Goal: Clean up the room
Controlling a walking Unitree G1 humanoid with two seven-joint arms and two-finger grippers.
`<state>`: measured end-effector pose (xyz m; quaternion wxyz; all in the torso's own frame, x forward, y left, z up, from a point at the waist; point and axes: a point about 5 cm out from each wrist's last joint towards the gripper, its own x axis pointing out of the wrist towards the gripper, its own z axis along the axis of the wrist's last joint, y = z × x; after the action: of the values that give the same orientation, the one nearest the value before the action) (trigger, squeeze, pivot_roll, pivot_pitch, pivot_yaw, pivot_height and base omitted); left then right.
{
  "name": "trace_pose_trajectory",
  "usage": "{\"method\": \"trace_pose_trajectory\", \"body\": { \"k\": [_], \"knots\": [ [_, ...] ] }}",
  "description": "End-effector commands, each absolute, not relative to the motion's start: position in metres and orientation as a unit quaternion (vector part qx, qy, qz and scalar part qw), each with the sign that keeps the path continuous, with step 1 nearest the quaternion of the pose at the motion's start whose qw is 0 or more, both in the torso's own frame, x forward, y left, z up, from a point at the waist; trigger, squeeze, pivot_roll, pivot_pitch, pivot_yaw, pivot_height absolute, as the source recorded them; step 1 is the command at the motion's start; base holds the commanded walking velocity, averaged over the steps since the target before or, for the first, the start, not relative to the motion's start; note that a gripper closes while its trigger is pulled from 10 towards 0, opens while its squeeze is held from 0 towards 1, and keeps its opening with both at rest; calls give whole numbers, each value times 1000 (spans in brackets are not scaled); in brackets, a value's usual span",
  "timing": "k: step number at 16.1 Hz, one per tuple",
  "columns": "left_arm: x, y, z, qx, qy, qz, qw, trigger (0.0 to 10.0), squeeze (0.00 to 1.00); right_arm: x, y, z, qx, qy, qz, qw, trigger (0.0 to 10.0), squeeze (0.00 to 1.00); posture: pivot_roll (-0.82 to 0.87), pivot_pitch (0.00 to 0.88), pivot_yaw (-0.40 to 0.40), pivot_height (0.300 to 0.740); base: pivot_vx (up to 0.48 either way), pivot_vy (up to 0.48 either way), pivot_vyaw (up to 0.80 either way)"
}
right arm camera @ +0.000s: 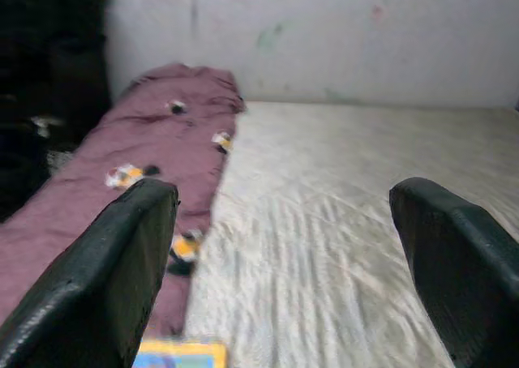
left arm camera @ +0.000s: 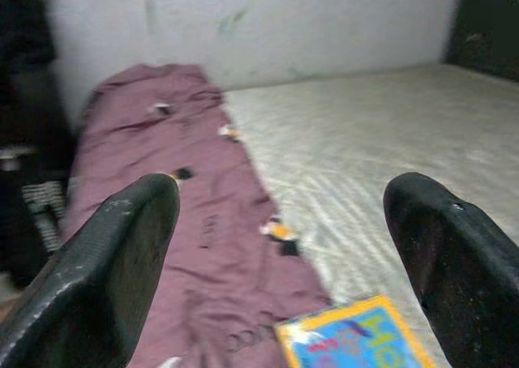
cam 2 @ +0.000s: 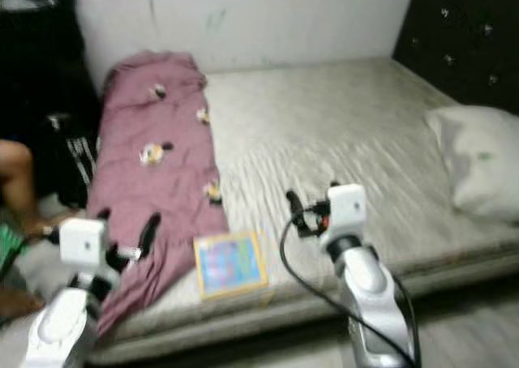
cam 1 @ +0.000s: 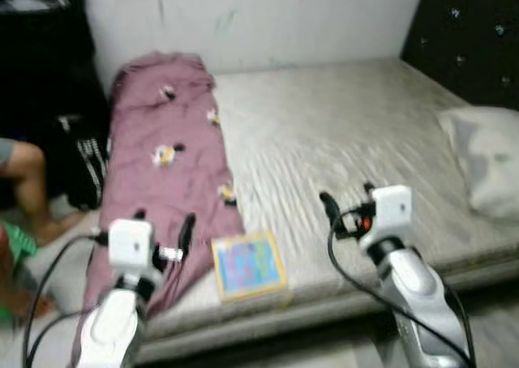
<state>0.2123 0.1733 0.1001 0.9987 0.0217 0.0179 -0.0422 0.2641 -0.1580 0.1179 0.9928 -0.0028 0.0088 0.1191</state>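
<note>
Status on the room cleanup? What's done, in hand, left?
Done: nothing visibly tidied yet. In hand: nothing; the left end effector and right end effector are both open and empty, raised over the near edge of the mattress. Left: the colorful book lies at the mattress edge, the mauve blanket is rumpled along its left side, and the pillow sits at the right.

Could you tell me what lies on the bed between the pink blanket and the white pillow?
Between the pink blanket and the white pillow, the left eye view shows bare grey mattress; near the front edge, a colourful book lies beside the blanket.
</note>
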Motion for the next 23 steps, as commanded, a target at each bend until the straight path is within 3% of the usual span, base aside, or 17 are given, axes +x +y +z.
{"method": "trace_pose_trajectory", "body": {
  "k": [1,5,14,23],
  "knots": [
    [211,185,99,38,27,-18,999,10000,0,266,-147,124,5,-5,140,990,10000,0,-63,0,-17,740,0,0,0],
    [211,186,99,43,29,-12,999,10000,0,267,-146,124,8,-4,138,990,10000,0,-63,0,-17,740,0,0,0],
    [215,186,99,55,27,-16,998,10000,0,270,-146,124,-5,-7,129,992,10000,0,-58,0,-19,740,0,0,788],
    [214,185,98,62,27,-21,997,10000,0,267,-165,121,1,-7,19,1000,10000,0,-53,0,-8,740,0,0,0]
  ]
}}
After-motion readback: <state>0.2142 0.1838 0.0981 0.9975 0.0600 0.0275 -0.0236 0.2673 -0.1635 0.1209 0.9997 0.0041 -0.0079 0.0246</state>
